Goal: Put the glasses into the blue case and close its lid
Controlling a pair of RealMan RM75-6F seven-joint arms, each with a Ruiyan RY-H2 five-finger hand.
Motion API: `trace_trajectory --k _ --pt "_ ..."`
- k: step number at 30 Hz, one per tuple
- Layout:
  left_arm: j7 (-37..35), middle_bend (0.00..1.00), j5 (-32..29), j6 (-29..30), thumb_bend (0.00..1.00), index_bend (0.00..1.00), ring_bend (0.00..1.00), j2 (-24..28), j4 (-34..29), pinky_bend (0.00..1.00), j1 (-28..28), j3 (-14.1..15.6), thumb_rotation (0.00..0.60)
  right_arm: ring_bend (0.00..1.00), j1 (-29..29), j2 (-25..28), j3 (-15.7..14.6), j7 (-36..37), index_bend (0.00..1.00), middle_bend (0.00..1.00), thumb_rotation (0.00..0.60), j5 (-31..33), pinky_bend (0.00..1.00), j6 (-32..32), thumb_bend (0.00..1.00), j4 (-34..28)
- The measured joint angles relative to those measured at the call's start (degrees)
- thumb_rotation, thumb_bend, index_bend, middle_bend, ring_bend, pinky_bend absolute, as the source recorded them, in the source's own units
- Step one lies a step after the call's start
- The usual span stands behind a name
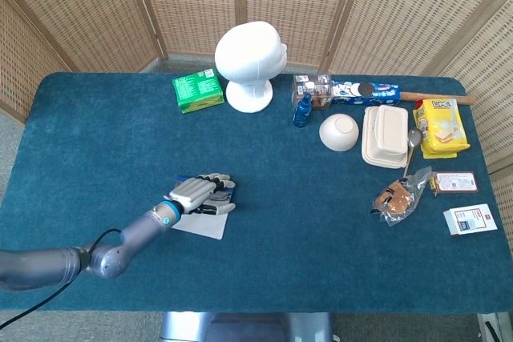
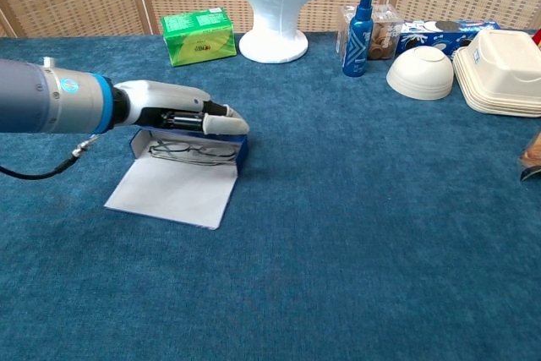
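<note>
Chest view: one robot hand (image 2: 182, 117), one blue case (image 2: 188, 150), one glasses (image 2: 190, 151).

1. Case (image 2: 186, 151) sits left of frame centre on desk (image 2: 355, 234); glasses (image 2: 193, 152) lie in it, open lid (image 2: 172, 190) flat toward frame bottom.
2. Left robot hand (image 2: 173, 115) reaches in from frame left, over case's back edge.
3. Mannequin head (image 1: 249, 64) at top centre; box (image 1: 197, 90) just left of it.
4. Bowl (image 1: 339, 131) & food container (image 1: 385, 135) upper right, side by side.
</note>
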Motion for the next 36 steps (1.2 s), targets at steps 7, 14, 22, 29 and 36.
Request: trace_trajectory --k 7,14,22,29,36 --pt "-1.5 0.04 0.9 1.7 0.23 0.13 0.0 2.7 -4.2 0.07 2.5 2.0 0.034 0.0 0.2 -0.3 -0.2 0.4 0.0 0.12 0.569 -0.6 0.17 -0.2 0.25 0.4" --pt "-3.6 0.02 2.9 6.0 0.23 0.12 0.0 6.1 -9.9 0.05 7.0 4.1 0.027 0.0 0.3 -0.6 -0.3 1.3 0.0 0.13 0.567 -0.7 0.17 -0.2 0.26 1.4" --pt "-6.3 0.01 4.4 9.4 0.23 0.12 0.0 7.9 -13.9 0.05 10.9 5.2 0.028 0.0 0.9 -1.2 -0.4 2.6 0.0 0.13 0.57 -1.1 0.17 -1.1 0.26 2.8" --pt "-8.6 0.0 8.3 11.8 0.23 0.12 0.0 9.3 -16.7 0.03 12.7 3.6 0.027 0.0 1.0 -1.5 -0.3 3.8 0.0 0.13 0.57 -1.0 0.17 -1.2 0.25 3.7" --pt "-9.9 0.0 9.4 11.8 0.23 0.12 0.0 12.4 -17.6 0.03 14.4 3.9 0.025 0.0 1.4 -1.7 -0.5 3.6 0.0 0.12 0.569 -1.2 0.17 -1.7 0.25 3.9"
